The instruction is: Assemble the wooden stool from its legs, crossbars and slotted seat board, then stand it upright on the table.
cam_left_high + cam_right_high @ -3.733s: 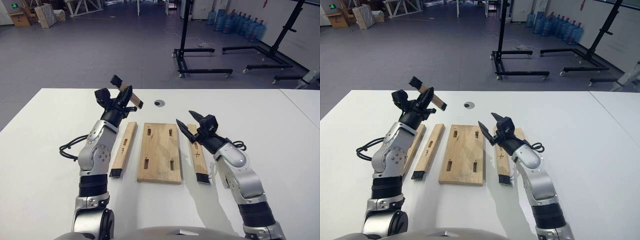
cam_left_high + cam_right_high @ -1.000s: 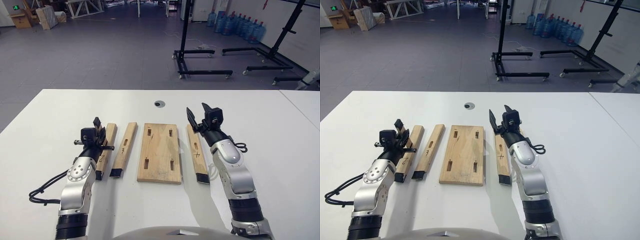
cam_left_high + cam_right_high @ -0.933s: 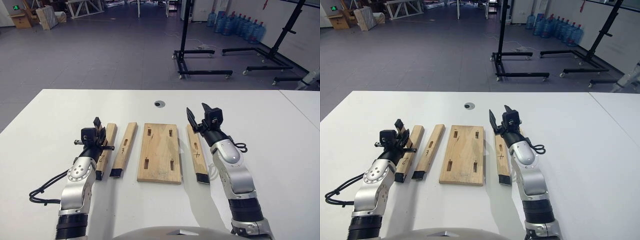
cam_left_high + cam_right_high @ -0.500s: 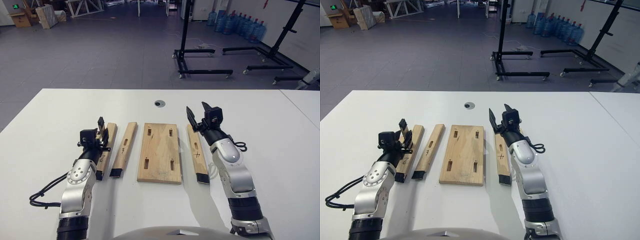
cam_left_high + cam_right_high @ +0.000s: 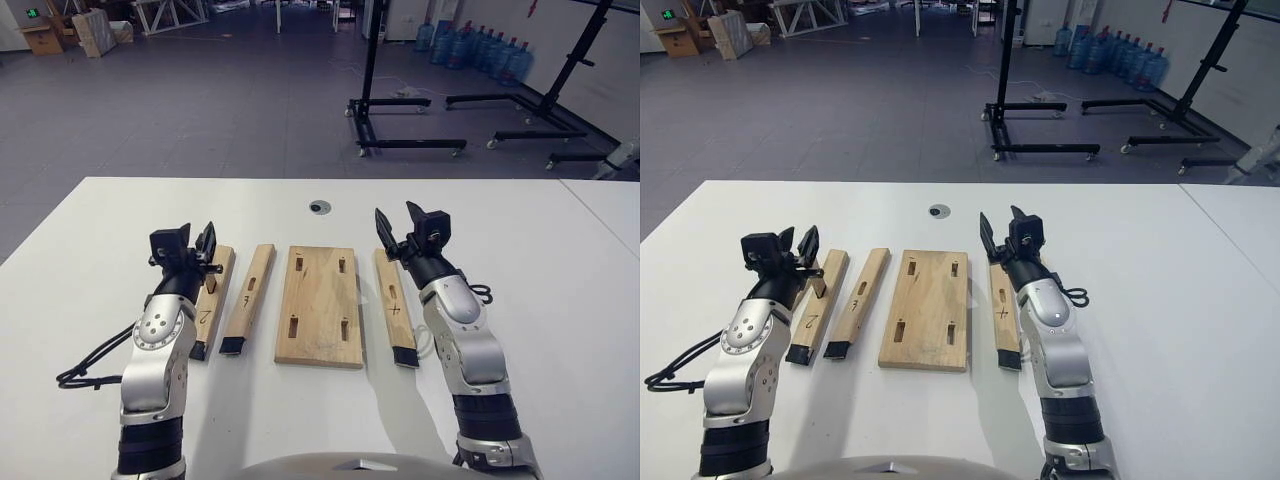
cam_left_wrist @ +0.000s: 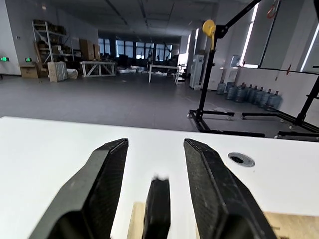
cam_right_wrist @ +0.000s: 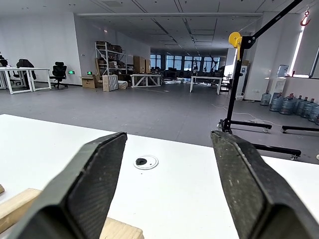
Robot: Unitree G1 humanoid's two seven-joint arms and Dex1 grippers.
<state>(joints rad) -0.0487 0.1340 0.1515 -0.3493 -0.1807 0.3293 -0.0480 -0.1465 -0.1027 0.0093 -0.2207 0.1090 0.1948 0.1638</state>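
The left gripper (image 6: 154,147) is hanging spread apart above one leg's (image 5: 208,305) far end; a blurred dark piece (image 6: 156,209) between its fingers is hard to identify. The right gripper (image 5: 394,214), gaping wide, is hovering over another leg (image 5: 394,305), with the seat board (image 5: 320,305) lying between both grippers.

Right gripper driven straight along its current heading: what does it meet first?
Nothing nearby, it seems. The right gripper, open, points out over the table toward its far edge; the cable hole lies to the robot's left of that line. It is well above the table.
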